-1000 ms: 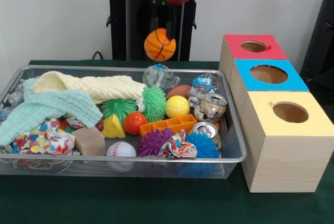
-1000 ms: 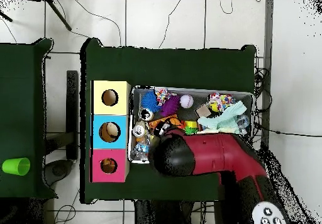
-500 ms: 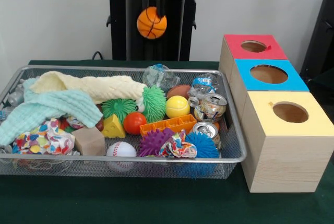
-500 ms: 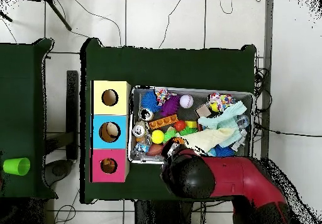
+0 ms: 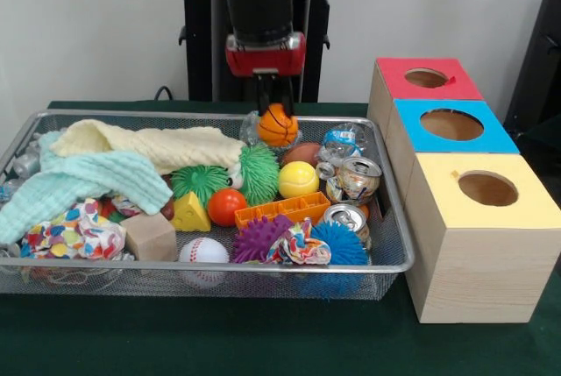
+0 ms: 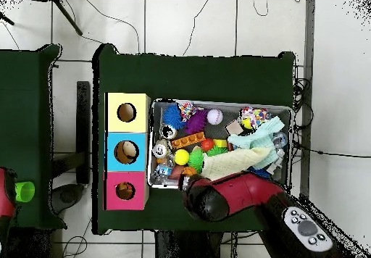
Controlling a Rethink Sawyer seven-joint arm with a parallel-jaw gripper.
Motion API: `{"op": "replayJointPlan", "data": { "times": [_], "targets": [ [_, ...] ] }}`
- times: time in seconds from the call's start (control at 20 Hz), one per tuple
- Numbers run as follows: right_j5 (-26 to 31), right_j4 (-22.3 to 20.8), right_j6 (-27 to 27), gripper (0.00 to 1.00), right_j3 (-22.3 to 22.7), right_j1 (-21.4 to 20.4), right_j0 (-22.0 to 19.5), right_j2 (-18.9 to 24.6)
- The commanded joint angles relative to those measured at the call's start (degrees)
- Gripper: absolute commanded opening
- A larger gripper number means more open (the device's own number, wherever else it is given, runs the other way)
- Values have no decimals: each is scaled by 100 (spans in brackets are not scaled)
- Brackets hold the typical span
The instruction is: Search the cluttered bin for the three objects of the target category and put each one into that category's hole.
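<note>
My gripper (image 5: 277,116) is shut on a small orange basketball (image 5: 278,129), holding it low over the far edge of the wire mesh bin (image 5: 263,266), just above a crumpled clear wrapper. Other balls lie in the bin: a yellow ball (image 5: 298,179), an orange-red ball (image 5: 226,206), a white baseball (image 5: 203,251) and a brown football (image 5: 302,152). In the overhead view the red arm (image 6: 217,197) covers the gripper and the near edge of the bin (image 6: 221,103).
Three wooden boxes with holes stand right of the bin: a red-topped box (image 5: 394,74), a blue-topped box (image 5: 412,135) and a yellow-topped box (image 5: 526,209). The bin also holds cloths (image 5: 96,174), spiky toys (image 5: 259,174) and crushed cans (image 5: 358,176).
The gripper has come down with the basketball from high above the table to just over the bin's far edge. The bin's contents have not moved.
</note>
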Motion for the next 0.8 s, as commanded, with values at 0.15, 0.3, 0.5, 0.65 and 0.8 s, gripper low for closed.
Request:
{"op": "replayJointPlan", "data": {
  "times": [0.15, 0.3, 0.5, 0.65, 0.8],
  "targets": [
    [-1238, -1365, -36, 0, -1443, 2211, 526, -741],
    [-1542, -1435, 20, 0, -1860, 2779, 634, -965],
    [-1719, -1366, -12, 0, -2148, 3099, 739, -1143],
    [-1811, -1290, -17, 0, -2196, 3034, 952, -1338],
    [-1736, -1125, -90, 0, -2143, 2945, 1003, -1383]
  ]
}}
